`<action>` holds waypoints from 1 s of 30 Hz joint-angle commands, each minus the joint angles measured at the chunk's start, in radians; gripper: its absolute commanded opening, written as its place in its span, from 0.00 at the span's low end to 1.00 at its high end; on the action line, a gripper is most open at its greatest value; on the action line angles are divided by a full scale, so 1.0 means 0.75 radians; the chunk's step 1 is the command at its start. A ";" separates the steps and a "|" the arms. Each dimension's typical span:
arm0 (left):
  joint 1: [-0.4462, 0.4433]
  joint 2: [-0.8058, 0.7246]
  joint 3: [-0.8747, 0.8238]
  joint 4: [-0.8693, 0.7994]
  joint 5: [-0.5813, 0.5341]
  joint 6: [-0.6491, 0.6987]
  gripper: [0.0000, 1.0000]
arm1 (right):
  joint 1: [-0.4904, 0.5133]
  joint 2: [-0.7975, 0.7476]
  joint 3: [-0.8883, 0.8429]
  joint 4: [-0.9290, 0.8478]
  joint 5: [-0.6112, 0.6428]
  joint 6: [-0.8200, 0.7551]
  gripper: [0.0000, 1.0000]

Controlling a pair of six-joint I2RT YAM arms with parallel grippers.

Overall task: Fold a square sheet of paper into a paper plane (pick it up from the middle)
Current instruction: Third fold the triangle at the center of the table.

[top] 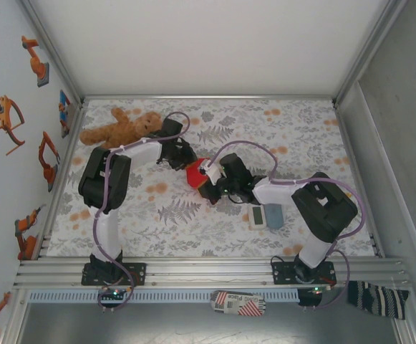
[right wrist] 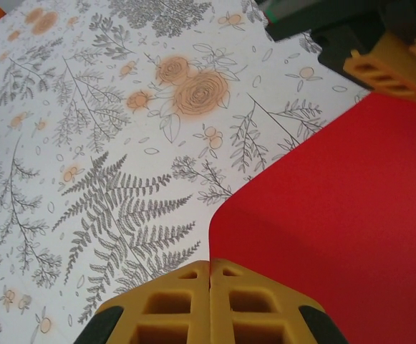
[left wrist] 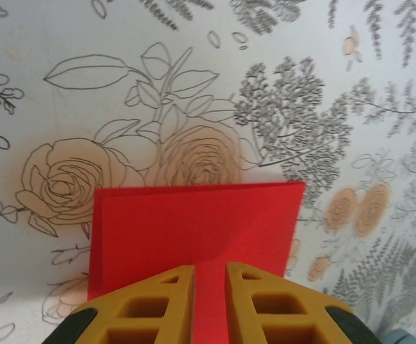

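Note:
The square sheet of paper [top: 195, 174] is bright red and folded double; two layers show along its left edge in the left wrist view [left wrist: 193, 229]. It is in the middle of the flowered table, between the two arms. My right gripper [right wrist: 210, 266] is shut on the paper's near rounded corner, and the red sheet [right wrist: 336, 215] spreads away to the right. From above, that right gripper [top: 203, 185] is at the sheet's near side. My left gripper [left wrist: 209, 276] is at the sheet's far side [top: 185, 163]. Its yellow fingers [right wrist: 394, 64] stand a narrow gap apart over the paper, with red showing through the gap.
A brown teddy bear [top: 122, 127] lies at the table's back left. A white timer [top: 257, 216] and a grey-blue block [top: 273, 216] lie beside the right arm. The enclosure's walls bound the table [top: 301, 136] on three sides.

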 commanded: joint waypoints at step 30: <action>-0.025 0.077 0.058 -0.168 -0.025 0.117 0.16 | -0.051 0.194 0.251 -0.348 0.315 0.199 0.00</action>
